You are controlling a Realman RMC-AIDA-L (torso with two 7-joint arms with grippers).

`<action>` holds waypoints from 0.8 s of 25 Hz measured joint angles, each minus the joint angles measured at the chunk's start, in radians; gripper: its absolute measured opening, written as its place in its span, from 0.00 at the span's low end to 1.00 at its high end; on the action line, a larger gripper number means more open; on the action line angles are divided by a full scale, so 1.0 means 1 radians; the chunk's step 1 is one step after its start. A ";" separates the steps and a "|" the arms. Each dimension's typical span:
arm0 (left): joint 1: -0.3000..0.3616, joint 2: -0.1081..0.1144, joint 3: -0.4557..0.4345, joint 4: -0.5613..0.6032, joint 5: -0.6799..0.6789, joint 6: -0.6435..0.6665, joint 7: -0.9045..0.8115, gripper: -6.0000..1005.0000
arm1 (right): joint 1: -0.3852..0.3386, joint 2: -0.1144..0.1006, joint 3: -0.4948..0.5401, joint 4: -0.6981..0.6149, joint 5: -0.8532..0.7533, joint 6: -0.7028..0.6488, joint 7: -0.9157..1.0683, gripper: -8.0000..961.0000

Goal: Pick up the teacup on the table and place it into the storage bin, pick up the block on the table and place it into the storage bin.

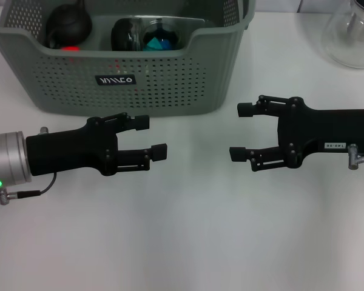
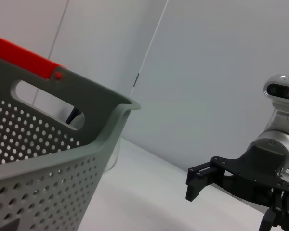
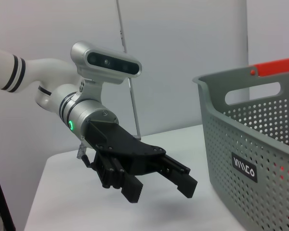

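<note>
Both tasks looked finished: the storage bin [image 1: 170, 85] at 12 o'clock held the items; left gripper [image 1: 150, 136] and right gripper [image 1: 241, 132] hovered with jaws spread, holding nothing.

Left pincer [image 1: 150, 137] and right pincer [image 1: 241, 131] gape, facing.

The bin [image 1: 124, 73] stands at the back of the table [image 1: 188, 242], left of centre. Before it, the left end effector [image 1: 150, 137] and right end effector [image 1: 241, 131] face each other, apart. A glass vessel [image 1: 353, 33] stands back right.
</note>
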 joint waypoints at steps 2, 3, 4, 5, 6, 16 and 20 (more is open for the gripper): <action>-0.002 0.000 0.004 -0.001 0.001 -0.002 0.000 0.87 | 0.000 -0.001 0.000 0.000 0.000 0.000 0.008 0.96; -0.002 0.000 0.006 -0.001 0.002 -0.004 0.001 0.87 | 0.000 -0.002 0.000 0.000 0.000 0.000 0.015 0.97; -0.002 0.000 0.007 -0.001 0.002 -0.008 0.002 0.87 | 0.001 -0.004 -0.001 0.000 0.000 0.000 0.022 0.97; -0.002 0.000 0.008 -0.001 0.002 -0.010 0.003 0.87 | 0.002 -0.006 -0.001 0.000 0.000 0.000 0.030 0.98; -0.002 -0.001 0.009 -0.001 0.002 -0.011 0.004 0.87 | 0.004 -0.007 -0.001 0.000 -0.001 0.000 0.034 0.98; -0.003 -0.001 0.009 -0.001 0.004 -0.027 0.005 0.87 | 0.033 -0.001 -0.001 0.000 -0.086 0.051 0.080 0.97; -0.006 -0.001 0.009 -0.005 0.004 -0.041 0.006 0.86 | 0.048 0.001 -0.001 0.000 -0.118 0.064 0.107 0.97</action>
